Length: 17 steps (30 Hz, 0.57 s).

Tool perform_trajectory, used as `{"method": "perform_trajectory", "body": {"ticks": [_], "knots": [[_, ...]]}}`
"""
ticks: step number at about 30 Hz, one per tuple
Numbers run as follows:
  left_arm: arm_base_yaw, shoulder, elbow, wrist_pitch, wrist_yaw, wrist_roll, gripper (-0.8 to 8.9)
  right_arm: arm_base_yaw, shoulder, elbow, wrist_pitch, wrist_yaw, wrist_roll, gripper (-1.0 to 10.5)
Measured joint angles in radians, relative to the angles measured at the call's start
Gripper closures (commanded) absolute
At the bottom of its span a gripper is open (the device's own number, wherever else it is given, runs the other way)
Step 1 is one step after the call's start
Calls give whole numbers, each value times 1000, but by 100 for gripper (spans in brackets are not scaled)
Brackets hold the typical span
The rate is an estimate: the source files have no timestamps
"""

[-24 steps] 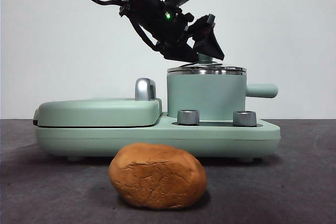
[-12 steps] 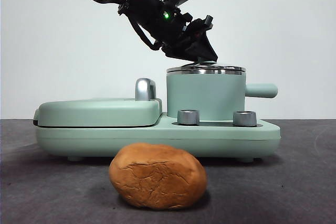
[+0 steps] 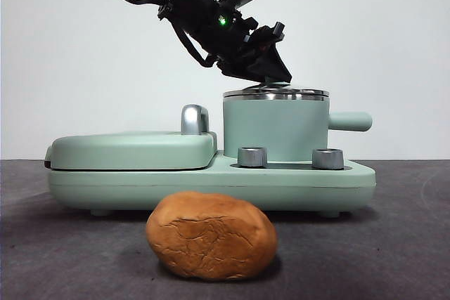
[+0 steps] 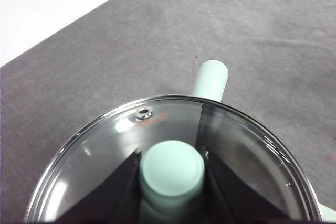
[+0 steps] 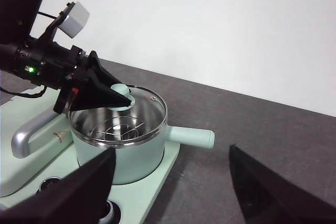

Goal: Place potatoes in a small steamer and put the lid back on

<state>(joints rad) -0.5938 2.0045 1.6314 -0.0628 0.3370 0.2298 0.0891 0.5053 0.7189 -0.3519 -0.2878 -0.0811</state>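
Over steel-rimmed glass lid [image 4: 173, 145], left gripper [image 4: 171, 174] pinching round knob [image 4: 171, 170]

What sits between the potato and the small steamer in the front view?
In the front view, the mint-green cooker base with two steel knobs lies between the potato and the small steamer, which stands on it.

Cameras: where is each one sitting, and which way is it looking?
Front view: low at table height, looking level across the potato to the small steamer; the left gripper reaches in from above.
Left wrist view: on the left arm, looking down at the lid; its own black fingers squeeze the knob.
Right wrist view: on the waiting right arm, looking across at the steamer; its own fingers spread wide.
All three share the steamer and lid.
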Motion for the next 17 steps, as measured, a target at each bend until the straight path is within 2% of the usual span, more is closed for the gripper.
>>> {"method": "perform_trajectory", "body": {"ticks": [12, 17], "knots": [[8, -4, 89, -60, -52, 7, 803, 0, 0, 0, -3, 0, 0, 608], [13, -68, 101, -68, -53, 7, 803, 0, 0, 0, -6, 0, 0, 608]]}}
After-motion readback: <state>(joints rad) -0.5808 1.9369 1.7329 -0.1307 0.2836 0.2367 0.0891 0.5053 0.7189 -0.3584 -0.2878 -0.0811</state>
